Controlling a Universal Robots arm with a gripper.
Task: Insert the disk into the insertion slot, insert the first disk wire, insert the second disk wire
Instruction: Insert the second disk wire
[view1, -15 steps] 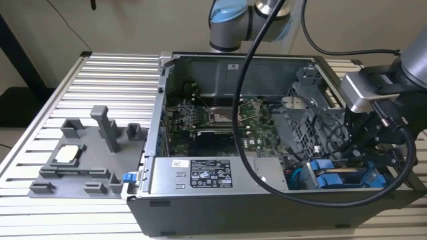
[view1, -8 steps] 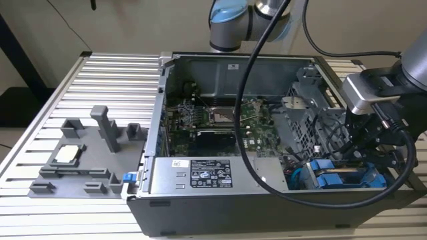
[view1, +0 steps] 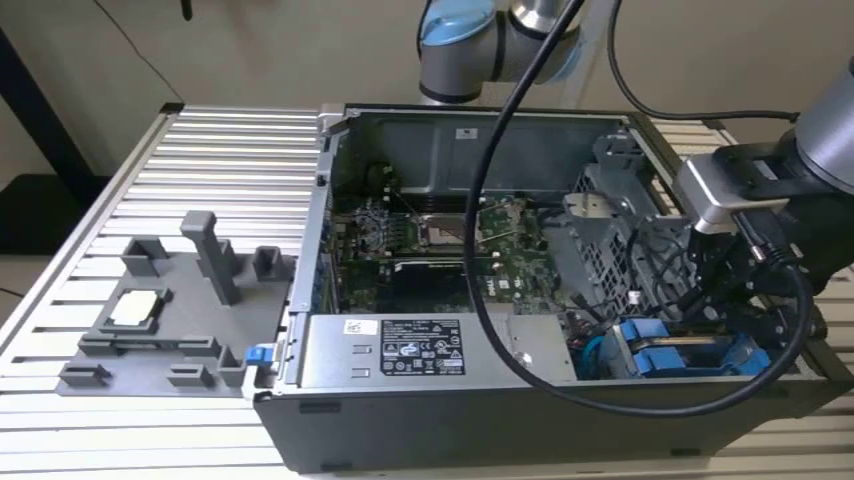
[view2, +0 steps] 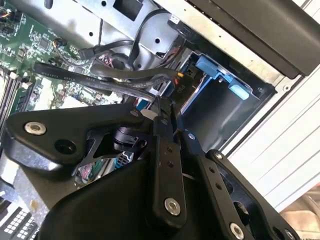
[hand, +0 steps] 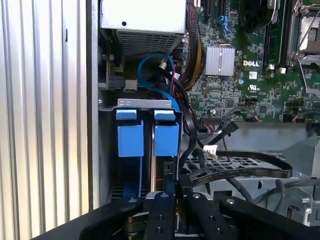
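In the exterior view, the open grey computer case (view1: 441, 400) sits on a ribbed metal table (view1: 214, 160); two bright blue plastic drive carriers (view1: 667, 355) stand side by side in the grey sheet-metal insertion slot (view1: 627, 230) near the arm. The first wrist view shows both blue fronts (hand: 147, 135) seated in the bay, with a flat black cable (hand: 240, 170) curving beside them. In the second wrist view the black gripper (view2: 165, 112) has its fingers pinched together on the cable end.

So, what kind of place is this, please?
Probably a robot assembly test bench: an open grey desktop computer case on a ribbed aluminium table, beside a grey plastic parts fixture.
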